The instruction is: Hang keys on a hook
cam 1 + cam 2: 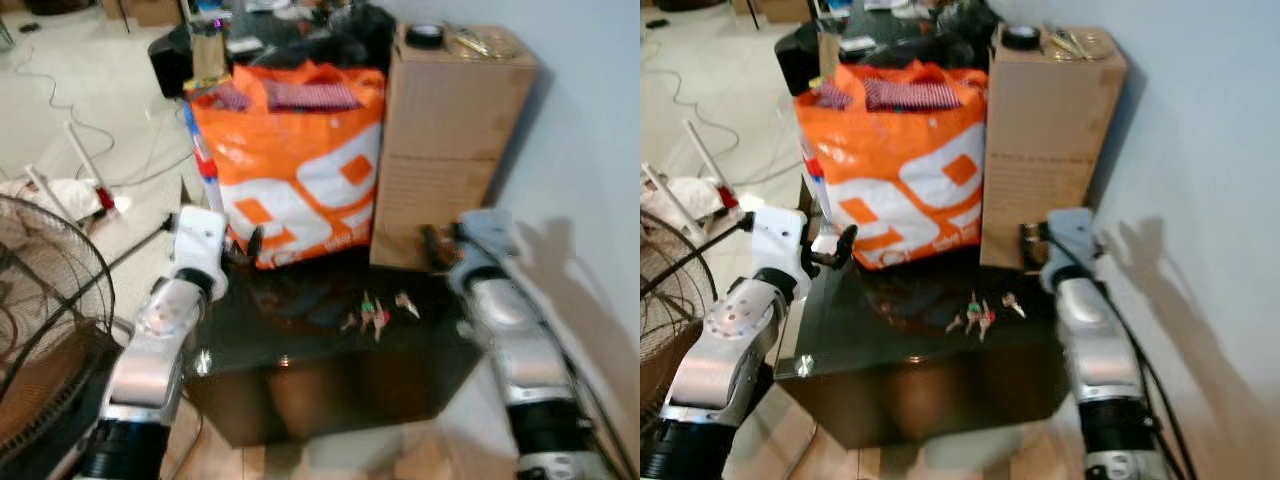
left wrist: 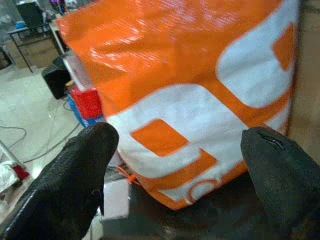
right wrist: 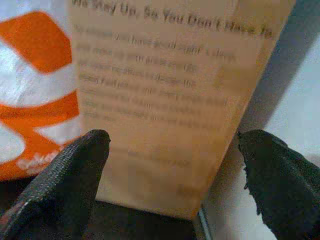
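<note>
Step in hand: approach, as I judge it. Nothing is picked up yet; the keys (image 1: 378, 313) lie loose on the black table (image 1: 300, 390).

Keys: a small bunch with green and red tags, flat on the table top in front of the orange bag (image 1: 300, 165) and the cardboard box (image 1: 450, 140). Touching neither gripper.

Left gripper (image 2: 182, 175): jaws spread wide, nothing between them. Straight ahead of the jaws is the orange-and-white face of the bag, close. The keys are off to its inner side, towards the other arm, and nearer the robot than the bag.

Right gripper (image 3: 172, 175): jaws spread wide, empty. Ahead of them is the printed side of the cardboard box, with the pale wall (image 1: 1200, 150) just past its outer finger. The keys lie below and to the inner side of these jaws, closer to this gripper than to the left one.

Hook: I cannot pick one out here.

Next move, judged: the right gripper looks better placed. It would need to swing inward and tip down until the bunch sits between the open fingers, then close on it. The keys lie flat on a hard top, so a shallow pinch could slide off.

Blur: head views are soft; key count cannot be told.
</note>
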